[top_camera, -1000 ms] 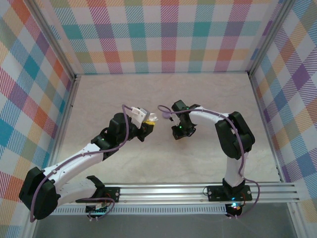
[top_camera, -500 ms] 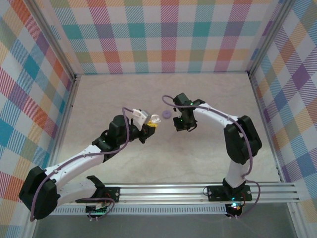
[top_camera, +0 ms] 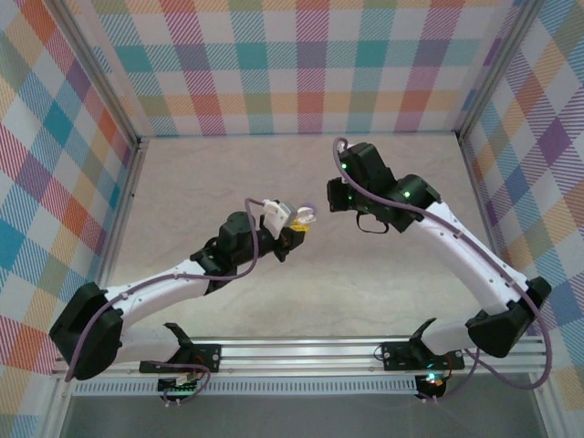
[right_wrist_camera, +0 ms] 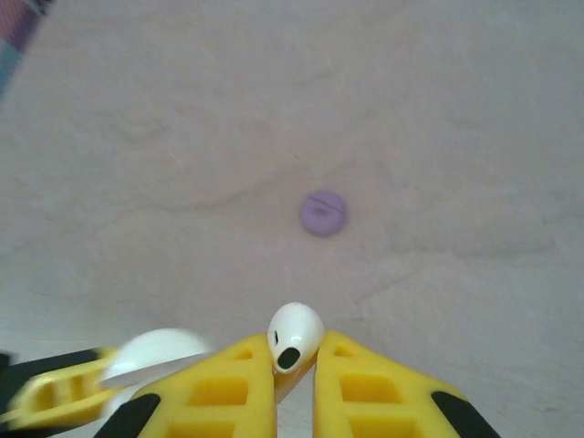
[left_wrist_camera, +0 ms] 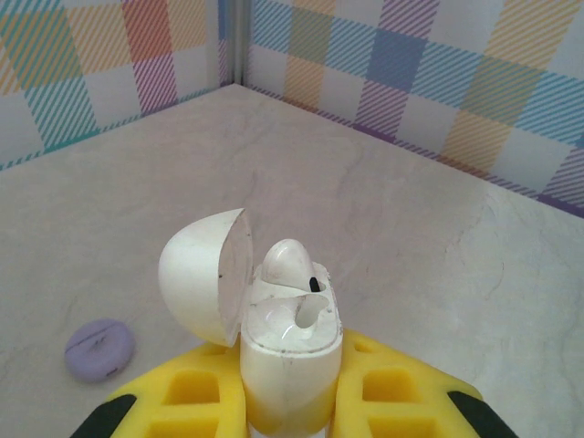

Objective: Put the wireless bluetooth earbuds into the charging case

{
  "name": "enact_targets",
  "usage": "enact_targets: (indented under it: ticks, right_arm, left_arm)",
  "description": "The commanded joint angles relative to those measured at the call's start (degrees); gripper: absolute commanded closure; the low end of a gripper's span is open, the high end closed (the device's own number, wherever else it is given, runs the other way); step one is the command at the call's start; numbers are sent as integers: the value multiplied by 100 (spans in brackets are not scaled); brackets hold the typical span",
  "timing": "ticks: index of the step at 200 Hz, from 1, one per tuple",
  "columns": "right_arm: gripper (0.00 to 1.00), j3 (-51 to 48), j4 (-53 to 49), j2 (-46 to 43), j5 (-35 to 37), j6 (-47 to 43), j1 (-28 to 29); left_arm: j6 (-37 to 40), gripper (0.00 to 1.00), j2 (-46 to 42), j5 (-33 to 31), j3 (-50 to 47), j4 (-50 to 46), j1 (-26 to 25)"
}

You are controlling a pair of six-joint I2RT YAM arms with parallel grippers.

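Charging case (left_wrist_camera: 288, 356), white, stands upright in L pincer (left_wrist_camera: 292, 415), which is clamped shut on its lower body w/ a yellow finger on either side. Lid (left_wrist_camera: 196, 274) is hinged open toward the left of L wrist view. One white earbud (left_wrist_camera: 286, 263) is already seated in far slot, dark dot facing right; near slot shows a bare white hollow. R pincer (right_wrist_camera: 296, 367) is closed on 2nd white earbud (right_wrist_camera: 295, 334), pinched at the very tips, rounded end up, dark opening toward cam. Beyond it, well apart, a purple round disc (right_wrist_camera: 323, 213) lies flat on the pale marbled tabletop (right_wrist_camera: 438, 109). Top view: both arms reach toward the middle, R wrist up & right of L one, pincers near, not touching.
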Motion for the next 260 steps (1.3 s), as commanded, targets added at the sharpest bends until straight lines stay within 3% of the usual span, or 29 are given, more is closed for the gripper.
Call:
enact_targets:
  ticks: [1, 39, 93, 151, 260]
  right_arm:
    - [85, 207, -278, -103, 681, 90, 381]
    - [85, -189, 554, -409, 899, -611, 937]
    - [82, -832, 1391, -669, 871, -906, 1107]
    - [80, -765, 1374, -660, 1006, -911, 1097]
    - [80, 249, 271, -144, 795, -736, 1049]
  left_arm:
    - [-229, 100, 276, -208, 488, 378, -140]
    - [-610, 100, 443, 9, 660, 893, -167]
    - [-846, 100, 414, 445, 475, 1701, -172]
    - [-1027, 100, 378, 741, 371, 2080, -178]
    - [-1093, 100, 193, 550, 442, 1635, -172]
